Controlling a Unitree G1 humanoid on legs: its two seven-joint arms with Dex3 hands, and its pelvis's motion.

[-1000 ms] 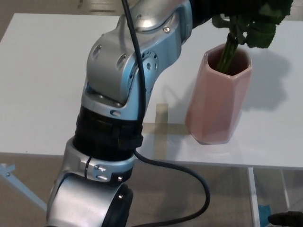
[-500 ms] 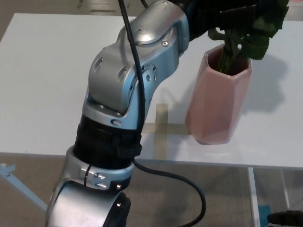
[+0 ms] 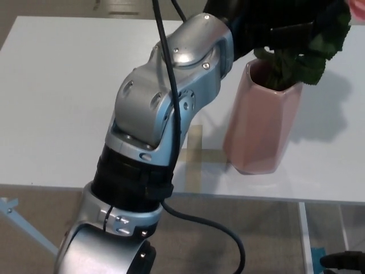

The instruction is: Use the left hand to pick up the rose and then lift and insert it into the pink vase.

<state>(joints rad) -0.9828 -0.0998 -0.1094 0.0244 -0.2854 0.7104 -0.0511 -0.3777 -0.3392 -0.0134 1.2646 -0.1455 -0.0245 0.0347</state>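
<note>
The pink faceted vase (image 3: 261,123) stands upright on the white table (image 3: 57,103), right of centre. The rose's green leaves (image 3: 305,54) bunch at the vase's mouth, hiding the stem, which goes down inside. A bit of the pink bloom (image 3: 357,9) shows at the top right corner. My left hand (image 3: 268,25), black, sits just above the vase's rim with its fingers closed around the rose over the leaves. Its silver forearm (image 3: 165,97) crosses the middle of the picture. My right hand's black fingers show at the bottom right corner.
A strip of pale tape (image 3: 195,151) lies on the table left of the vase's foot. The table's front edge (image 3: 256,198) runs just below the vase. A black cable (image 3: 225,225) hangs from the arm over the floor.
My left arm has come down and tipped rightward. The rose has sunk into the vase, so the bare stem above the rim is now covered by leaves.
</note>
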